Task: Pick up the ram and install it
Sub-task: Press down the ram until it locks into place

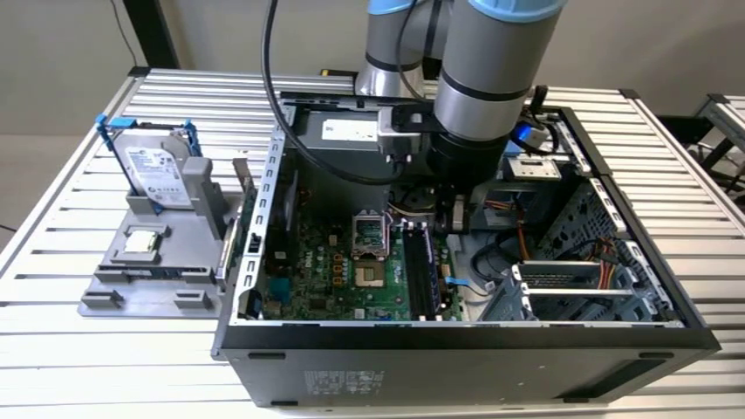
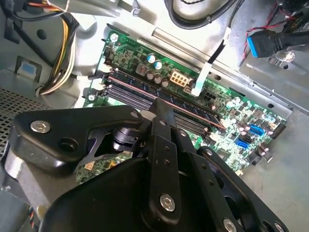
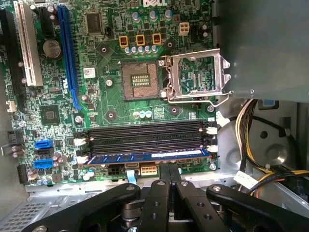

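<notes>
One arm reaches down into the open computer case (image 1: 466, 336) in your exterior view. In your first wrist view, the ram (image 3: 147, 156) sits in the slot nearest the gripper (image 3: 168, 169), whose fingers are pressed together just beside it.

ram (image 3: 145, 157) blue | motherboard (image 3: 111, 96) green | slots (image 3: 145, 137) black | end effector (image 3: 168, 170) black

Even, bright overhead light; glare on worktop (image 1: 70, 358) slats; case (image 1: 466, 349) interior shadowed; black linkage near jaws blurred.
</notes>
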Robot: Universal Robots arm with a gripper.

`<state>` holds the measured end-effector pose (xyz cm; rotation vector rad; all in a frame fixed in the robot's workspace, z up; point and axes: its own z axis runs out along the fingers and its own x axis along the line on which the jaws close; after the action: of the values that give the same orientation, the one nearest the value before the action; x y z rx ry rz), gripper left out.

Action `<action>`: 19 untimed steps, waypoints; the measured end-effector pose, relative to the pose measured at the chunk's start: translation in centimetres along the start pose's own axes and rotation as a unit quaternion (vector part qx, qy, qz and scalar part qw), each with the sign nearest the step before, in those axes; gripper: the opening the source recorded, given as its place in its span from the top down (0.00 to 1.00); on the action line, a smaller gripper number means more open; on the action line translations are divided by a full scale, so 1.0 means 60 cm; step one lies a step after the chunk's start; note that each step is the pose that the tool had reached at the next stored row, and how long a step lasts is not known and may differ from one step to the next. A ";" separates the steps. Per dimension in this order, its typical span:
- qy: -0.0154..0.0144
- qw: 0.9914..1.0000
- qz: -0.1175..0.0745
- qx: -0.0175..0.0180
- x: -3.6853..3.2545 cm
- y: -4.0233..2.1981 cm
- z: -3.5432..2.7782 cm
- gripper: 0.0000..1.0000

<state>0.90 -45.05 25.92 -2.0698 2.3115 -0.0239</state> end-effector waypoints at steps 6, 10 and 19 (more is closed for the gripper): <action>0.000 1.000 0.000 0.000 0.001 0.001 0.018 1.00; 0.000 1.000 0.000 -0.001 0.012 0.000 0.026 1.00; 0.000 1.000 0.000 -0.002 0.026 0.000 0.049 1.00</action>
<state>0.86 -46.53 22.95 -2.0724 2.3143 -0.0189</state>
